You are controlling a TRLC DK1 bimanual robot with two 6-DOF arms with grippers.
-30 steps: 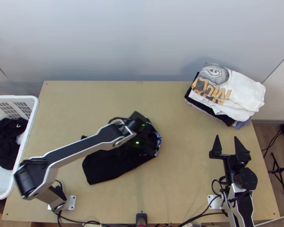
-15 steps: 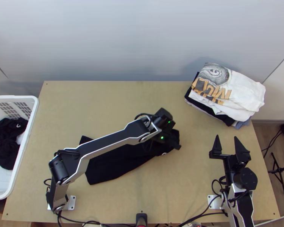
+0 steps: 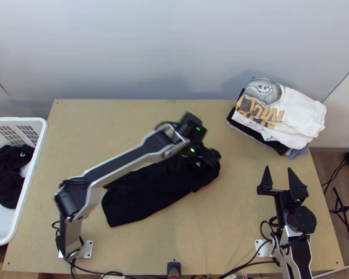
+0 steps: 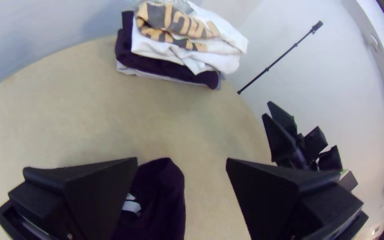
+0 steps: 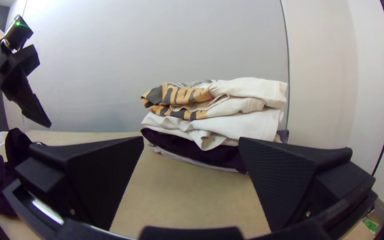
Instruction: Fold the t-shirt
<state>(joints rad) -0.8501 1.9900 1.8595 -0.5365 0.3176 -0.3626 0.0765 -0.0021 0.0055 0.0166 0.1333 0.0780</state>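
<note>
I'm lifting my left end effector [image 4: 182,161] toward the far side, its fingers standing wide with nothing between them. The shirt [image 3: 144,197] is lying loose as a long strip left of the bench's [image 3: 230,232] middle, its right end now reaching farther right than a second ago, some of its white print still in sight. That laying-out move is probably ending; I'm likely needing a fresh grip for another fold. My right end effector [image 3: 278,168] is waiting wide and empty.
</note>
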